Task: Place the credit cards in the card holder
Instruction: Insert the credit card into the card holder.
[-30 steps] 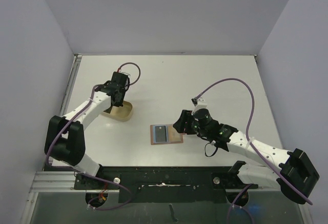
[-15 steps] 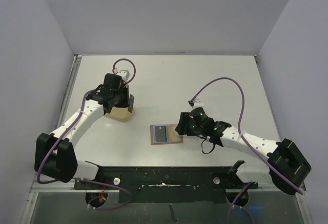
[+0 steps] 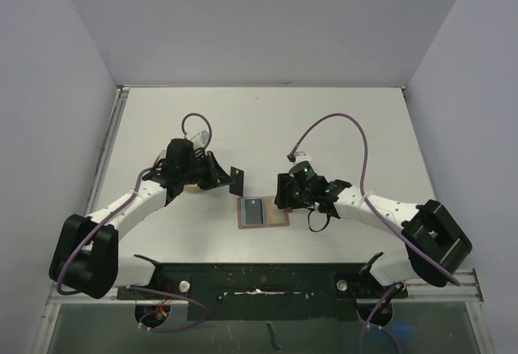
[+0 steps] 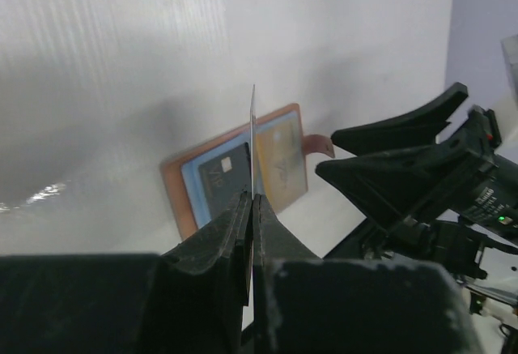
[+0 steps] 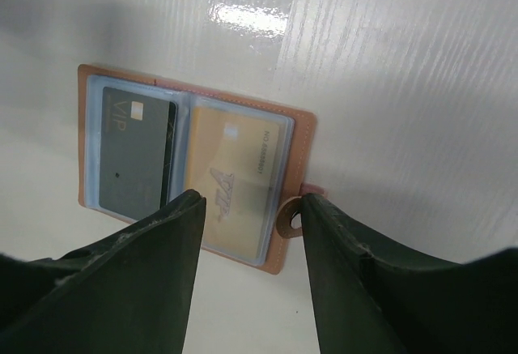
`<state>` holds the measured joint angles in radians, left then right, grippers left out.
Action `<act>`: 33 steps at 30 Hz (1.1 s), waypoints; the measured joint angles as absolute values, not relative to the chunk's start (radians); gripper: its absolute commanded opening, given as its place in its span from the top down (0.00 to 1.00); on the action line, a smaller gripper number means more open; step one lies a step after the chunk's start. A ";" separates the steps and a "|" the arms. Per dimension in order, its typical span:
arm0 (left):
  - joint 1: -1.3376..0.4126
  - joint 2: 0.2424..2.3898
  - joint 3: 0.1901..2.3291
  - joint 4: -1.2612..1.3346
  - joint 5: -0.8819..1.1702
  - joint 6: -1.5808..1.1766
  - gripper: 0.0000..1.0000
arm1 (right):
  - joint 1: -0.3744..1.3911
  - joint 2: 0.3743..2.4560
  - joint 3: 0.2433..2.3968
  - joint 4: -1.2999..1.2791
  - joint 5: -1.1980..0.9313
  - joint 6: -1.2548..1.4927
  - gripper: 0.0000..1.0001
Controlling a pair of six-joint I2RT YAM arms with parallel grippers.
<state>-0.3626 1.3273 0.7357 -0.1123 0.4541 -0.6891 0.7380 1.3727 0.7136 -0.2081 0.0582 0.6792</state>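
Card holder [image 5: 299, 143] open; dark card [image 5: 136, 151], gold card [image 5: 239, 180] inside.

We note beneath the right pincer [image 5: 251, 200] a card holder [image 5: 298, 155] of matt leather-look material with clear, glossy plastic sleeves [image 5: 273, 177]. The table [image 5: 388, 87] around it is glossy white and finely ribbed. The fingers [image 5: 154, 265] are matt black plastic, scuffed. The thin card [image 4: 252, 119] clamped in the left pincer [image 4: 252, 200] looks like smooth plastic.

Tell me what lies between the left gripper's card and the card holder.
Only bare table, as the top external view shows; card and card holder are apart.
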 measured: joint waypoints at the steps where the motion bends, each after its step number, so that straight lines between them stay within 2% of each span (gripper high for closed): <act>1: -0.374 1.322 0.718 -0.084 0.462 -0.716 1.00 | 0.738 1.383 0.720 -0.210 0.059 0.675 0.50; 13: -0.580 1.379 0.606 0.146 0.473 -0.917 1.00 | 0.733 1.448 0.736 -0.240 0.076 0.657 0.59; 33: -0.654 1.456 0.589 0.156 0.369 -0.936 1.00 | 0.743 1.445 0.702 -0.246 0.140 0.663 0.77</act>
